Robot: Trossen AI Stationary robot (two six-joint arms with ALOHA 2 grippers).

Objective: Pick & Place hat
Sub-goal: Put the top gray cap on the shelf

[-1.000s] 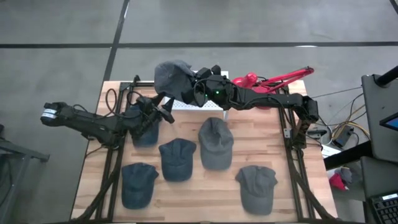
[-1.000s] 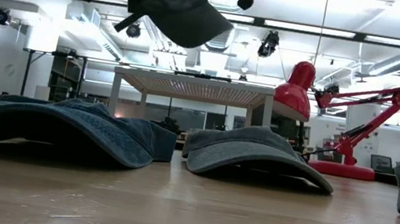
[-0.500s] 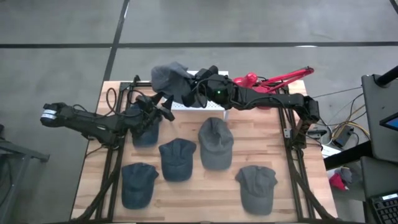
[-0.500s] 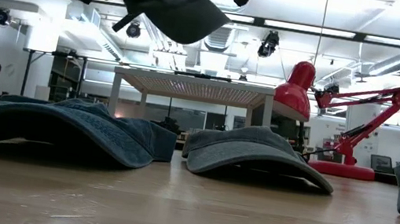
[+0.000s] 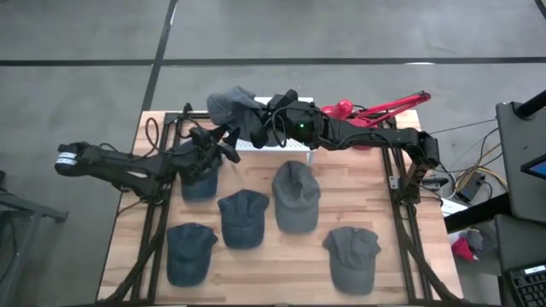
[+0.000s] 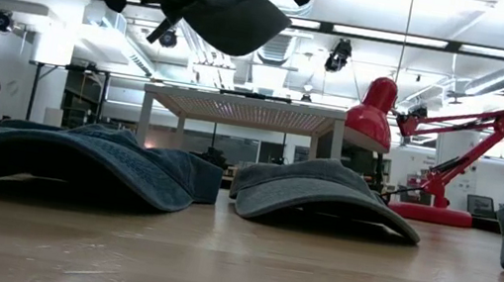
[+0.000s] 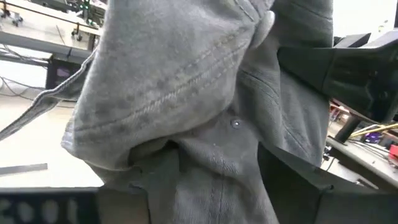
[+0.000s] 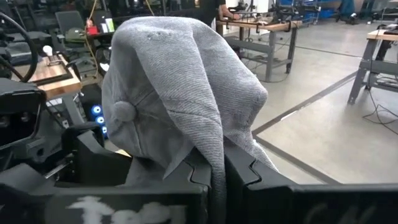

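On the left of the high view, the left claw [image 5: 223, 143] reaches up from above a dark blue denim cap [image 5: 198, 175] at the back left of the pale wooden surface [image 5: 281, 277], its fingers spread around the lower edge of the raised grey fabric cap [image 5: 232, 109]; compared with a second ago they have begun to narrow, though whether they have caught cloth I cannot tell. That grey cap hangs well above the back edge, between the two arms, and has drifted slightly leftward over the last second. To its right, the right claw [image 5: 266, 119] is clamped shut on the cap's fabric, the cloth pinched between its dark fingers [image 8: 239, 171] in the right wrist view. Five more caps lie flat on the surface, and a red desk lamp [image 5: 375, 108] stands at the back right. My reading is a handover in the air: the left arm is taking the cap, so the right should not let go until that grip is firm.
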